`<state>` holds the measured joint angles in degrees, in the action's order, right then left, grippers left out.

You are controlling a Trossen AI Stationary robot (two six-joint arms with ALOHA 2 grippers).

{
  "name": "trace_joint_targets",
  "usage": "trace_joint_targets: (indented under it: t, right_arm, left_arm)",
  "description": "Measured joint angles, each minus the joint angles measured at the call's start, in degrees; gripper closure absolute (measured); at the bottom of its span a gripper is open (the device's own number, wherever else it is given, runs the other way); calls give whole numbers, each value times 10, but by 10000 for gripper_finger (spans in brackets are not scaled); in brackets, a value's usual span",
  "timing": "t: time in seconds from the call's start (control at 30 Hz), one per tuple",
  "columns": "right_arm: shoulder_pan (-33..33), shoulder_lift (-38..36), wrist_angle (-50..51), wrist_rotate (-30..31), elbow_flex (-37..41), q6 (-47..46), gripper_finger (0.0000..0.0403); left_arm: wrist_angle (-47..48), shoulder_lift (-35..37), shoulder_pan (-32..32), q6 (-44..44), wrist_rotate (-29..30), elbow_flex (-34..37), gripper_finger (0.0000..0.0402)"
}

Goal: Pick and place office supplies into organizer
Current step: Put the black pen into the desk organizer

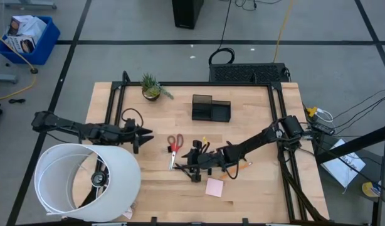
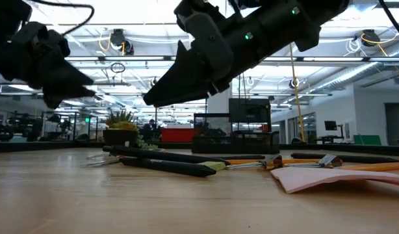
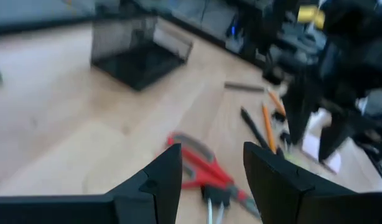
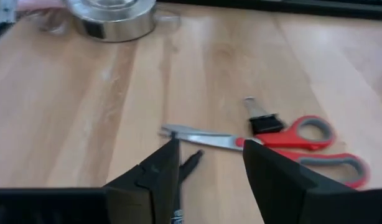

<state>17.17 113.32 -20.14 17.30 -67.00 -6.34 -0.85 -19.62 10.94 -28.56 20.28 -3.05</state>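
A grey floor (image 1: 117,25) crossed by black tape lines (image 1: 180,42) is seen, with a blue bin (image 1: 26,37); ceiling lights (image 2: 115,40) are lit overhead.

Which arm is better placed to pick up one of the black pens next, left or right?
Right. Its open end effector hangs directly over the black pens, with one visible between its fingers in the wrist view. The left end effector, also open, sits farther off, beyond the scissors.

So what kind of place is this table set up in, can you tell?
Most likely a robotics lab in an open industrial or office hall. A wooden table sits on a gray floor marked with black tape, cables trail across it, and the low view shows long ceiling lights and distant workstations.
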Motion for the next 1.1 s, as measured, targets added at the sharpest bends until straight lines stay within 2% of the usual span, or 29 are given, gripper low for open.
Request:
trace_joint_targets:
  t: [0.1, 0.3, 0.4, 0.57, 0.93, 1.1]
  right_arm:
    - [6, 4, -6, 4, 0, 7, 233]
    - [14, 58, -84, 3, 0, 18, 235]
    - [14, 77, -120, 5, 0, 27, 234]
    - [14, 85, -118, 5, -11, 27, 234]
    - [7, 85, 45, 5, -94, -4, 234]
    - [-5, 85, 62, -41, -105, -36, 234]
  left_arm:
    - [-35, 0, 0, 31, 8, 0, 227]
    - [-157, 0, 0, 137, 14, 0, 227]
    - [-193, 0, 0, 161, 14, 0, 227]
    - [-169, 0, 0, 164, 13, 0, 227]
    - [-87, 0, 0, 118, 12, 0, 227]
    - [-79, 0, 0, 115, 12, 0, 227]
